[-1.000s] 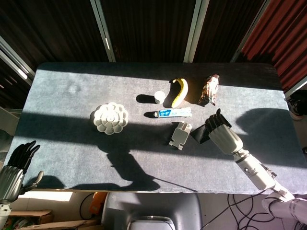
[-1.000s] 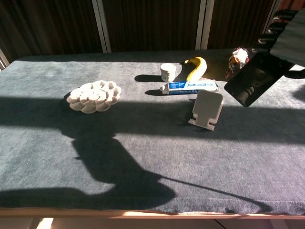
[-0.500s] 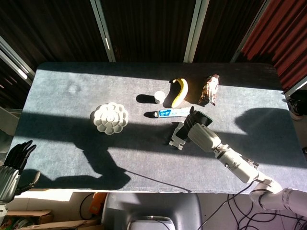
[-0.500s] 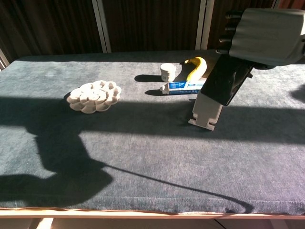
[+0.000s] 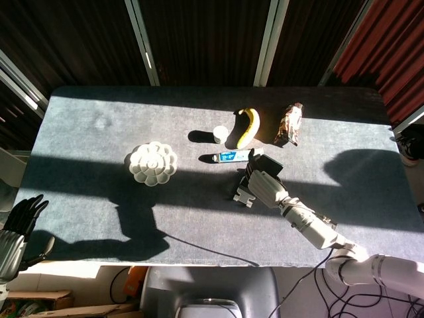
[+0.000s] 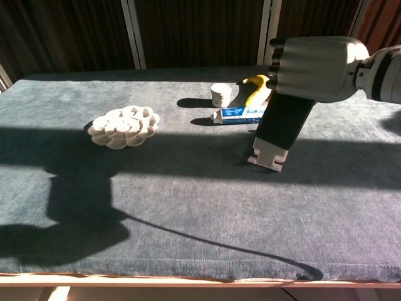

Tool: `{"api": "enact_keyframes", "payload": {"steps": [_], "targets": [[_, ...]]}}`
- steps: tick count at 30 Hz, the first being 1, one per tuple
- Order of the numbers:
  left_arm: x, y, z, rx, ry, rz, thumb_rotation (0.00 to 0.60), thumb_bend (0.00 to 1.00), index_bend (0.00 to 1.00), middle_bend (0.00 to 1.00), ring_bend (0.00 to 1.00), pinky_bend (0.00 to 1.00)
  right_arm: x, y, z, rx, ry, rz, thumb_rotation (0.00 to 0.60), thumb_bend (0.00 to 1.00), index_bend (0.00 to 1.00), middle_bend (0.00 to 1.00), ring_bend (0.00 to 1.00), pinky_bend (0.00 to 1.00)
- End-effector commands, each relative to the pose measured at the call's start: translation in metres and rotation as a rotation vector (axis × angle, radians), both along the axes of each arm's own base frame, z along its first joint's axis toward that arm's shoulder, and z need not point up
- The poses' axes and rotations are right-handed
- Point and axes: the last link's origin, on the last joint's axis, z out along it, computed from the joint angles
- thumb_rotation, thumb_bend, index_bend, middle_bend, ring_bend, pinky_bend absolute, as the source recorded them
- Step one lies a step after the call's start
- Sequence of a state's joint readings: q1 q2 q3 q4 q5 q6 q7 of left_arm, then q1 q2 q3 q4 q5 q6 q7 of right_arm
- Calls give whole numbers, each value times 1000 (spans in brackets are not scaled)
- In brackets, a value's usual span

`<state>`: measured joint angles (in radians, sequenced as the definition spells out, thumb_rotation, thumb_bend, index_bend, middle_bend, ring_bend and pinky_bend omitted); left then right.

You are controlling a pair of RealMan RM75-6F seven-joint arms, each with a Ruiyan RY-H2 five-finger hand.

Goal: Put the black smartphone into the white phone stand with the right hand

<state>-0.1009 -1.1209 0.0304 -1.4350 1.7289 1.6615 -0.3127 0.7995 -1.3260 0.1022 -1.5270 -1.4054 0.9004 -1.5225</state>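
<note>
My right hand [image 6: 313, 66] [image 5: 264, 185] grips the top of the black smartphone [image 6: 283, 121], which hangs nearly upright above the white phone stand [image 6: 268, 155] [image 5: 242, 194]. The phone's lower edge hangs above the stand's lip and covers most of the stand. From above, the hand hides only part of the phone; a large dark patch [image 5: 271, 163] shows. My left hand [image 5: 20, 226] hangs open off the table's front left corner, holding nothing.
A white flower-shaped dish [image 6: 123, 126] lies at mid-left. Behind the stand are a toothpaste tube [image 6: 237, 114], a small white cup [image 6: 221, 95], a banana [image 6: 258, 87] and a snack wrapper [image 5: 289, 125]. A thin cable shadow crosses the grey table [image 6: 188, 213].
My right hand carried the phone leftwards from the right side, turned it upright and brought it above the stand. The left hand stayed almost still.
</note>
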Motion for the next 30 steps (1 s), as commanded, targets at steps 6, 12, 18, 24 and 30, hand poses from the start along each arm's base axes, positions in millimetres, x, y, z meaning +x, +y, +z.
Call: {"api": "enact_keyframes", "payload": {"steps": [6, 12, 18, 24, 30], "targets": [[-1, 0, 1, 2, -2, 2, 600, 409, 0, 0, 0, 0, 3, 0, -14, 22, 33, 9, 600, 344, 1000, 718, 475, 307], [0, 0, 1, -1, -2, -1, 600, 409, 0, 0, 0, 0, 3, 2, -20, 39, 52, 5, 600, 344, 1000, 718, 475, 307], [0, -1, 1, -3, -1, -4, 600, 409, 0, 0, 0, 0, 4, 3, -26, 45, 53, 4, 600, 344, 1000, 718, 475, 305], [0, -1, 1, -4, -1, -5, 600, 409, 0, 0, 0, 0, 5, 4, -32, 54, 58, 7, 600, 343, 999, 718, 475, 304], [-1, -1, 2, -5, -1, -3, 600, 408, 0, 0, 0, 0, 5, 3, -34, 47, 61, -1, 600, 332, 938, 718, 453, 299]]}}
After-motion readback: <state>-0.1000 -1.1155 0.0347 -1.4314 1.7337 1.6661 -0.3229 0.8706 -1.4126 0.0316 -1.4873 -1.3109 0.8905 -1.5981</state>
